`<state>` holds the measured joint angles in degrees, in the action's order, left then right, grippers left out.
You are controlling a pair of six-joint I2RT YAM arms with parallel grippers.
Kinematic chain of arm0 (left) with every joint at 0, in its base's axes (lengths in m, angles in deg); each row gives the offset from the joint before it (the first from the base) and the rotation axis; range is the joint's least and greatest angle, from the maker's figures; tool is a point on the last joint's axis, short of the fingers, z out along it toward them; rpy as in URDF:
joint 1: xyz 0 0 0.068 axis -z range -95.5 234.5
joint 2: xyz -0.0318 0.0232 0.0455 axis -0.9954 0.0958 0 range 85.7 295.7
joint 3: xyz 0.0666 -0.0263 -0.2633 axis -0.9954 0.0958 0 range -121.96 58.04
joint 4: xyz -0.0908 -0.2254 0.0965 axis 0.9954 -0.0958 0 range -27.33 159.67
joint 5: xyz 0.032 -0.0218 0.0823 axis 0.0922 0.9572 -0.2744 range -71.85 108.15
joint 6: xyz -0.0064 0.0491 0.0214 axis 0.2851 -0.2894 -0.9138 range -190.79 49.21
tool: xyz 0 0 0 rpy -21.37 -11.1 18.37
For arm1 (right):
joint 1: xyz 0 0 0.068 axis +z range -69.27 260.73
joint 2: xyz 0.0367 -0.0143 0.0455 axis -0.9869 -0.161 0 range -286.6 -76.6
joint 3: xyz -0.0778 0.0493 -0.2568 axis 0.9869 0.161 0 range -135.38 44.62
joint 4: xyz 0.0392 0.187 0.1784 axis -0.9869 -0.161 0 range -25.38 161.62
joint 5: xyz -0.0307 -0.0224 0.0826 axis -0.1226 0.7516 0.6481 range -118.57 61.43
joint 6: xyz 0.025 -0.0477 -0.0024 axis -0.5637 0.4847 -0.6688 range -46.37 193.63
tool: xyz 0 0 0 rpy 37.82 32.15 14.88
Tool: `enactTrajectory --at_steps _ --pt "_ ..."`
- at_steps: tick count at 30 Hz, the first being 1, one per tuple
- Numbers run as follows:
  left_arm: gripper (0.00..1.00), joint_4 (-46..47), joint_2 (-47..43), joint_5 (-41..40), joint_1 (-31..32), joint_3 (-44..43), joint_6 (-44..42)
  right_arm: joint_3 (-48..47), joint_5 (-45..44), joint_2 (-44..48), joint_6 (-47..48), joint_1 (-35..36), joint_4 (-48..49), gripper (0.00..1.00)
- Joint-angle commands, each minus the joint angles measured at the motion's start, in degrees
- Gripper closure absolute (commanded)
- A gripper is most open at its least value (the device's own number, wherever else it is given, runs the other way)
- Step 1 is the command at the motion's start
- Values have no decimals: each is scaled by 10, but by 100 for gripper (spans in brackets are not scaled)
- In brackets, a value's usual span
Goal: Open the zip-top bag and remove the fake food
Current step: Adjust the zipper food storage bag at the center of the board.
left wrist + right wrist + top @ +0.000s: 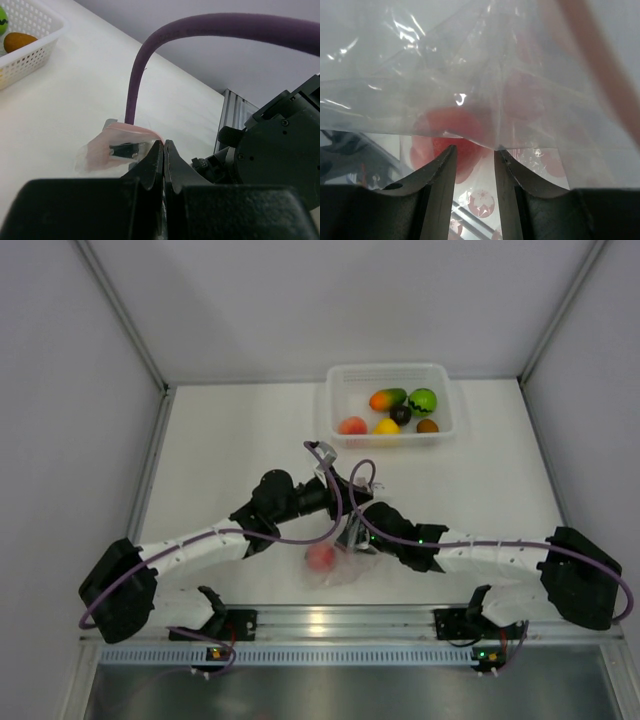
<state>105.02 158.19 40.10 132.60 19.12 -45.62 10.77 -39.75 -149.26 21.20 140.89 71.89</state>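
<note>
The clear zip-top bag (347, 568) hangs between both grippers near the table's front edge, with a pink-red fruit (320, 557) still inside. My left gripper (340, 508) is shut on the bag's pink zip edge; in the left wrist view (164, 145) the strip (131, 130) runs into its closed tips. My right gripper (352, 535) is open a little. In the right wrist view (474, 149) the bag film (470, 75) lies across its tips, with the pink-red fruit (455, 130) just behind.
A white tray (390, 368) at the back holds a mango (388, 398), green (423, 401), dark purple (401, 414), yellow (387, 427), brown (427, 426) and peach (352, 426) fruits. Purple cables (360, 475) loop over the grippers. A metal rail (340, 620) lines the front edge.
</note>
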Motion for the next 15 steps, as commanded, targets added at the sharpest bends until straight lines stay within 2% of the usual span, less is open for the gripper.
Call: enactTrajectory --at_steps 1,8,12,15 --pt "100 16 -16 -24 -2 5 -21 -41 88 -22 43 19 -1 62" --pt "100 14 -16 -34 -2 10 -28 -53 107 -32 49 51 -8 56" --pt "100 15 -20 -39 -2 19 -21 -48 83 -31 27 61 -8 60" --pt "100 15 -22 -31 -2 18 -16 -38 101 -36 1 62 46 61"
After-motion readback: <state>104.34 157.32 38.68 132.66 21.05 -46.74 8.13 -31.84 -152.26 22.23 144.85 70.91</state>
